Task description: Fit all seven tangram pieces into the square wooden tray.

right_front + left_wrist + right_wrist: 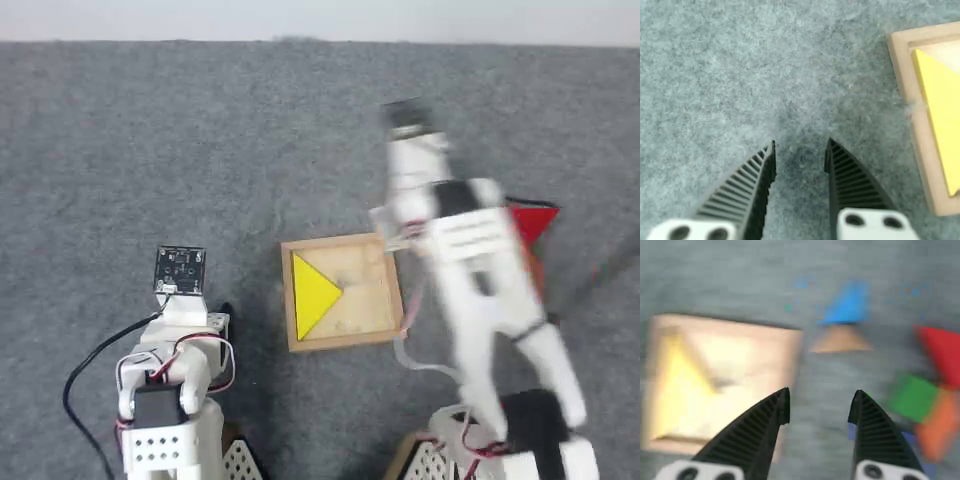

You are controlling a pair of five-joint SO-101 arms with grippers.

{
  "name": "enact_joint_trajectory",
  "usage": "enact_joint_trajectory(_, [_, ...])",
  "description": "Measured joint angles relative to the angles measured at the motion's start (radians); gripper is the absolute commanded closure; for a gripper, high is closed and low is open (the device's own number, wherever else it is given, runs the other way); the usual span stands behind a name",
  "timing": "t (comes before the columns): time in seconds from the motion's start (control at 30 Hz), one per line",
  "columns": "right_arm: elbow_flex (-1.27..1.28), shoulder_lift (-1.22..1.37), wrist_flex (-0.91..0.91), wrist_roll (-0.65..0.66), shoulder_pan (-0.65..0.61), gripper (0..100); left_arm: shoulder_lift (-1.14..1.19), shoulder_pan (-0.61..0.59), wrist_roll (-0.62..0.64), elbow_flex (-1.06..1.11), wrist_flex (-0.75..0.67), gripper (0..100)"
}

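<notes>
Lying in the square wooden tray (340, 242), the yellow triangle (312, 293) runs its long edge along the wall nearest the left arm, tip pointing to the tray's middle. Beside the tray, partly under the right arm, sit a blue piece (849, 304), red piece (942, 350), green piece (914, 397) and what seems an orange piece (940, 427). The right gripper (820, 400) and left gripper (800, 150) both hang agape and empty over the grey mat (715, 60).

Likely a robotics lab: grey felt tabletop (120, 130), exposed wiring (100, 350).
</notes>
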Motion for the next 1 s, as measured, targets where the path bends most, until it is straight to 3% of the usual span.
enact_joint_trajectory(0.1, [-0.048,0.006,0.0,0.129,0.216,79.6,0.0,0.0,0.0,0.0,0.0,85])
enact_joint_trajectory(0.2, [-0.132,0.078,0.003,0.233,0.327,79.4,0.0,0.0,0.0,0.0,0.0,85])
enact_joint_trajectory(0.43, [-0.47,0.414,0.153,0.505,0.333,69.2,0.0,0.0,0.0,0.0,0.0,85])
enact_joint_trajectory(0.77, [-0.786,0.756,0.318,1.195,0.37,68.8,0.0,0.0,0.0,0.0,0.0,85])
enact_joint_trajectory(1.0, [-0.819,0.925,0.319,1.359,0.414,68.8,0.0,0.0,0.0,0.0,0.0,85])
